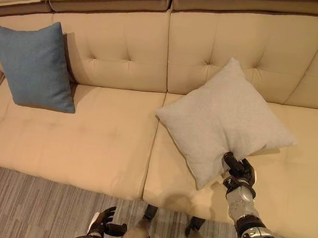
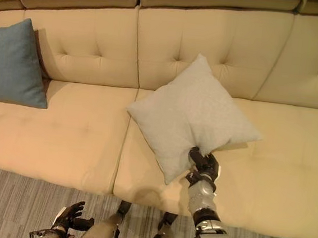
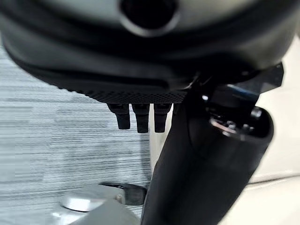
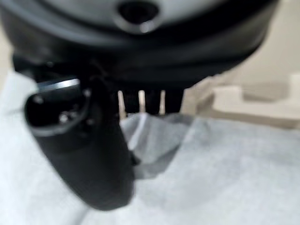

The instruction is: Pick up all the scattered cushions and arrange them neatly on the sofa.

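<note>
On the right seat of the sofa (image 1: 106, 142), the grey cushion (image 1: 221, 116) lies corner-up, leaning toward the backrest. My right hand (image 1: 237, 170) pinches its near edge; left hand (image 1: 104, 222) hangs relaxed, farther off.

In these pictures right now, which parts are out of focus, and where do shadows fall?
Left wrist view: the left hand is blurred up close, while the striped floor behind looks sharper. Right wrist view: the right hand and the grey cushion it pinches are both soft. Left eye view: in focus; the blue cushion casts a shadow on the sofa backrest.
</note>
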You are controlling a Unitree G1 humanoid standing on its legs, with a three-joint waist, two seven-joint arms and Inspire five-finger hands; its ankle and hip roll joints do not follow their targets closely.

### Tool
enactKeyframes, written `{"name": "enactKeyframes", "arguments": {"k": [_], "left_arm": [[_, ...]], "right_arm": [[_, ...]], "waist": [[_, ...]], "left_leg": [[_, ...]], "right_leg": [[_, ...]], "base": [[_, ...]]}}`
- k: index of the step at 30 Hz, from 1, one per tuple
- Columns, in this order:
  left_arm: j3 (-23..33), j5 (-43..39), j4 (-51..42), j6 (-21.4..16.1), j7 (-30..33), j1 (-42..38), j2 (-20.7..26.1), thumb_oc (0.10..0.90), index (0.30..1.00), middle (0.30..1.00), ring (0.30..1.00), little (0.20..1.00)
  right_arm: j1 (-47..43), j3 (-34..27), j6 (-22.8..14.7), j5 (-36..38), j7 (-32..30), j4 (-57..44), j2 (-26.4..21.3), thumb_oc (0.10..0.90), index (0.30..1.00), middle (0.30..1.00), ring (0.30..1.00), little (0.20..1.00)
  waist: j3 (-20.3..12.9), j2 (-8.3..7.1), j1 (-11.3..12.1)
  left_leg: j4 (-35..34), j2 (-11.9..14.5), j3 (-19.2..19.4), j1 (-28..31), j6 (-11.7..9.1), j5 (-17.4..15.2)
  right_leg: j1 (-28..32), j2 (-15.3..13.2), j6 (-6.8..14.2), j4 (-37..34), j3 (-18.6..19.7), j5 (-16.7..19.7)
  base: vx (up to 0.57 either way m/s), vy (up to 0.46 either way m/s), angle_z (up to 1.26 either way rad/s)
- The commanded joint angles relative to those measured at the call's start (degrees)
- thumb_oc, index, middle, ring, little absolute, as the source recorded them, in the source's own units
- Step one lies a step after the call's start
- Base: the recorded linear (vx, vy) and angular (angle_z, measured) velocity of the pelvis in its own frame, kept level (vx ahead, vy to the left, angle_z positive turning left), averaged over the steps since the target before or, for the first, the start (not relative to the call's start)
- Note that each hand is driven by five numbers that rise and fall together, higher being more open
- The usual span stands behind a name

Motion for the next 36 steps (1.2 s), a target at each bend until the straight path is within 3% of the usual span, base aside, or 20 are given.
{"name": "enactKeyframes", "arguments": {"k": [1, 7, 17, 27, 36], "left_arm": [[1.10, -4.70, -1.38, -2.31, 0.96, 0.25, 2.32, 0.800, 0.900, 0.900, 0.900, 0.900], [5.09, -9.95, -11.77, -3.88, 1.33, -0.88, 3.89, 0.800, 0.900, 0.900, 0.900, 0.900], [7.91, -14.82, -23.29, -5.87, 1.90, -6.57, 5.99, 0.800, 0.900, 0.900, 0.900, 0.900], [5.70, -16.89, -21.86, -4.58, -2.88, -13.80, 9.88, 0.800, 0.900, 0.900, 0.900, 0.900], [3.72, -18.53, -18.18, -4.80, -5.16, -24.67, 15.68, 0.800, 0.900, 0.900, 0.900, 0.900]], "right_arm": [[1.99, 0.20, -2.24, -6.27, 3.26, -8.09, -3.68, 0.400, 0.300, 0.300, 0.300, 0.300], [8.67, 0.01, -0.49, -10.40, 6.63, -14.84, -9.27, 0.400, 0.300, 0.300, 0.300, 0.300], [14.68, 2.13, 2.01, -15.83, 12.15, -18.28, -14.11, 0.400, 0.300, 0.300, 0.300, 0.300], [16.55, 5.86, 3.57, -17.29, 17.89, -23.51, -17.13, 0.400, 0.300, 0.300, 0.300, 0.300], [13.38, 10.93, 3.95, -15.59, 22.60, -30.28, -20.71, 0.400, 0.300, 0.300, 0.300, 0.300]], "waist": [[-4.11, -4.05, -0.09], [-4.63, -5.95, -1.91], [-4.97, -7.75, -5.27], [-4.84, -8.34, -8.00], [-4.44, -10.03, -10.48]], "left_leg": [[-2.48, -4.39, 3.48, -0.43, 0.77, 1.01], [-2.48, -3.96, 4.52, 0.66, 0.91, 0.22], [-2.48, -3.18, 7.63, 0.90, 1.27, -0.76], [-2.48, -2.42, 10.07, 0.24, 1.34, -1.15], [-2.48, -1.87, 11.86, -4.43, 1.01, -0.05]], "right_leg": [[3.58, -0.56, 2.33, 0.32, 4.11, -7.55], [4.26, -0.47, 2.54, 0.32, 4.86, -7.66], [3.14, -0.15, 3.28, 0.32, 7.44, -6.70], [1.28, 0.27, 3.72, 0.32, 9.38, -5.68], [-4.40, 0.76, 4.10, 0.32, 11.18, -3.35]], "base": [[0.04, -0.035, 0.08], [0.01, -0.021, -0.01], [-0.01, -0.010, -0.15], [-0.02, 0.012, -0.18], [-0.05, 0.011, -0.16]]}}
